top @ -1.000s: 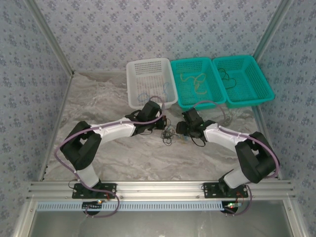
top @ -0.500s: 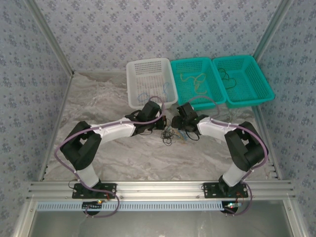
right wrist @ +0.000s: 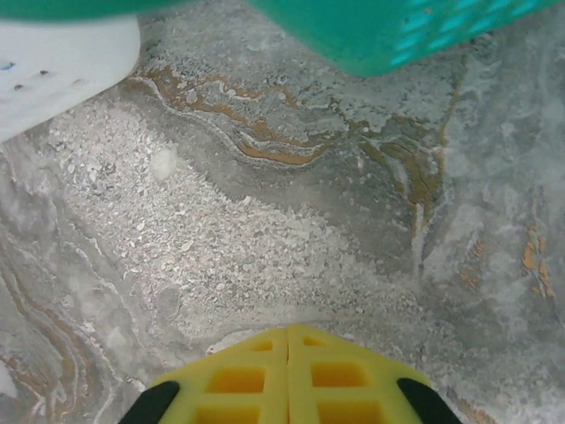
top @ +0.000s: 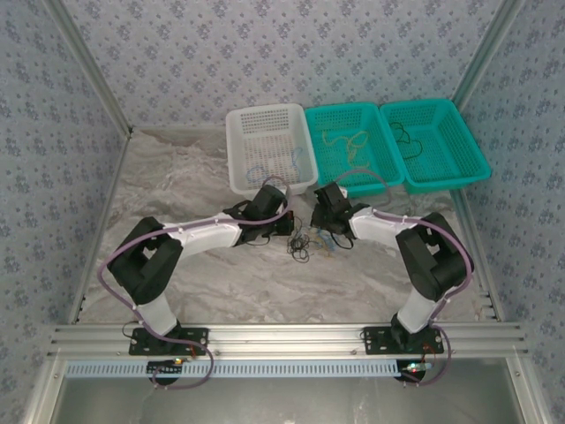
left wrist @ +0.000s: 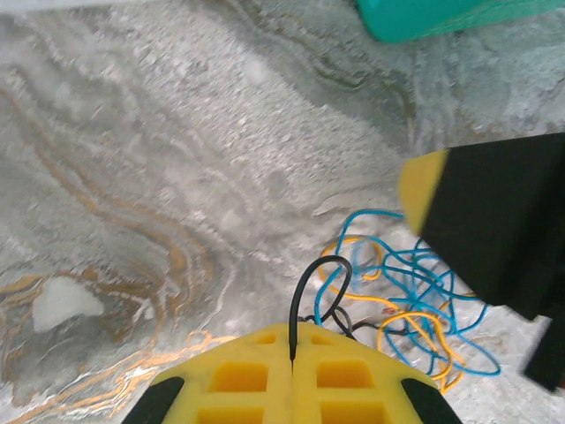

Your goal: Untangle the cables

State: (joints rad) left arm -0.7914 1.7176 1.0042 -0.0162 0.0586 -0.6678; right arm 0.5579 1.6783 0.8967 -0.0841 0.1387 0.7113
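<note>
1. Your left tool (left wrist: 291,340) is closed, pinching a black cable (left wrist: 303,287) between its pads.
2. Your right tool (right wrist: 289,340) is closed with nothing between its pads, above bare tabletop (right wrist: 265,221).
3. The blue and yellow-tan cables (left wrist: 415,305) lie tangled on the tabletop, just beside the black cable, between both tools.

Left arm (top: 207,234) and right arm (top: 380,225): white links, black joints, purple-grey cables (top: 101,276). Fingers (left wrist: 238,375) yellow, grid-recessed, black-edged.
</note>
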